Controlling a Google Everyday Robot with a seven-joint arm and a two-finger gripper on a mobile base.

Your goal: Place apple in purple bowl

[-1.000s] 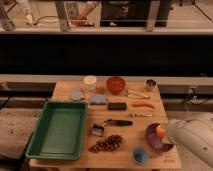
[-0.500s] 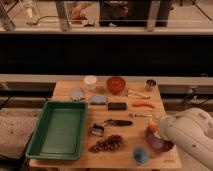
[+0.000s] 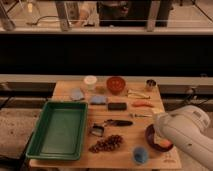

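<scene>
The purple bowl stands near the table's front right corner, and my white arm hides most of it. A small orange-yellow round piece, the apple, shows just under the arm's edge, at or inside the bowl's front part. The gripper is at the end of the white arm, right over the purple bowl, and the arm's body covers it.
A green tray fills the table's left front. A red-orange bowl, white cup and metal cup stand at the back. A carrot-like piece, black block, grapes and blue cup lie around the middle and front.
My arm has moved left and further over the table. It now covers most of the purple bowl, which showed more openly before.
</scene>
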